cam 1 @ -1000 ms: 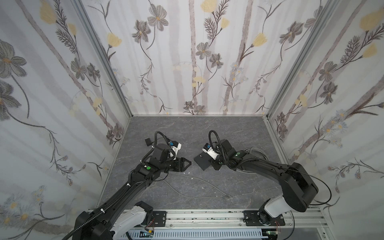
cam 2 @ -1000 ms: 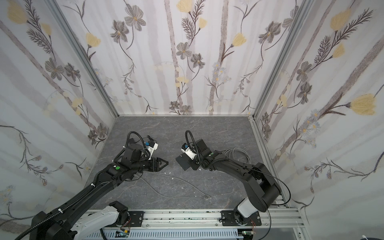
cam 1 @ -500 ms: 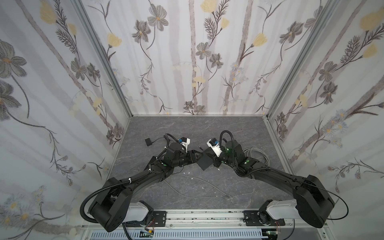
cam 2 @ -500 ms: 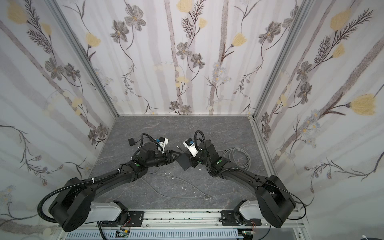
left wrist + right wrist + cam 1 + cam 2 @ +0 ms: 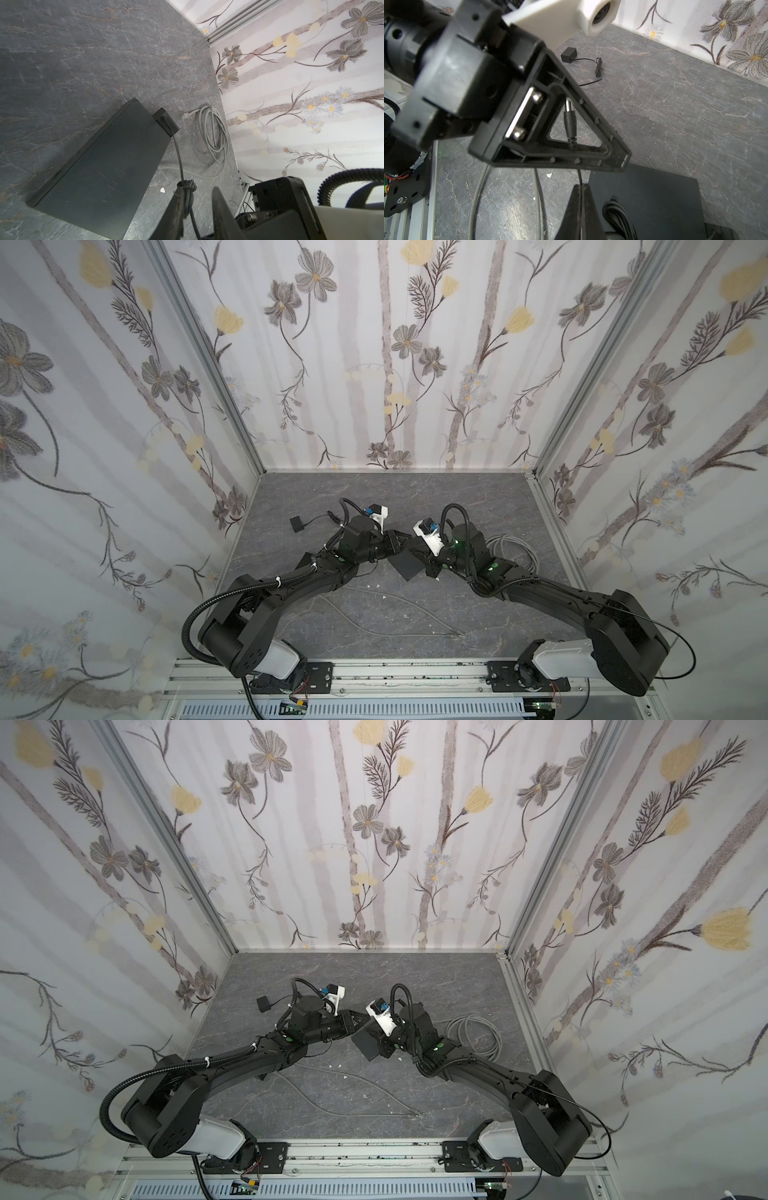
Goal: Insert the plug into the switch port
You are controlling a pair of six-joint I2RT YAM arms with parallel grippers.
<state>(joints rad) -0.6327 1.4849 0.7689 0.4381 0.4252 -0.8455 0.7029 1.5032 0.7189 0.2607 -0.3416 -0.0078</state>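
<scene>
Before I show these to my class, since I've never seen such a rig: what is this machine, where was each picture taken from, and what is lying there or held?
These are two black robot arms mounted on a rail, each ending in a gripper. Two pictures look down from overhead and show nearly the same view. The other two come from a camera on each arm's wrist. On the gray tabletop lie a flat black switch, a coiled gray network cable, a small black power adapter and a loose gray cable. The right gripper is shut on a thin black cord, close behind its barrel plug. The left gripper sits at that plug, but I cannot tell whether it grips it.
</scene>
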